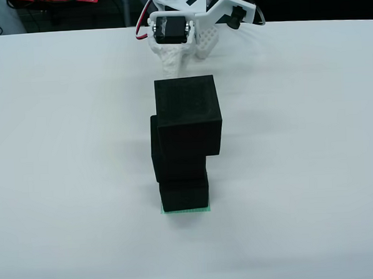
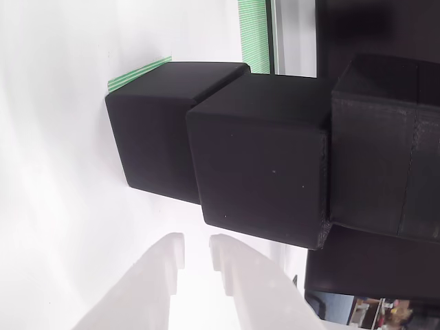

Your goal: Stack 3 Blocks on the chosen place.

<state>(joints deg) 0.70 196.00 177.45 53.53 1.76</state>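
View from above: 3 blocks stacked on green square, white surface, well in front of claw; tiers offset.
View on claw: claw slightly parted, grasping nothing, stack just ahead. Retreat straight back, no nudging.

A white table carries the green square, cube stack upon it.
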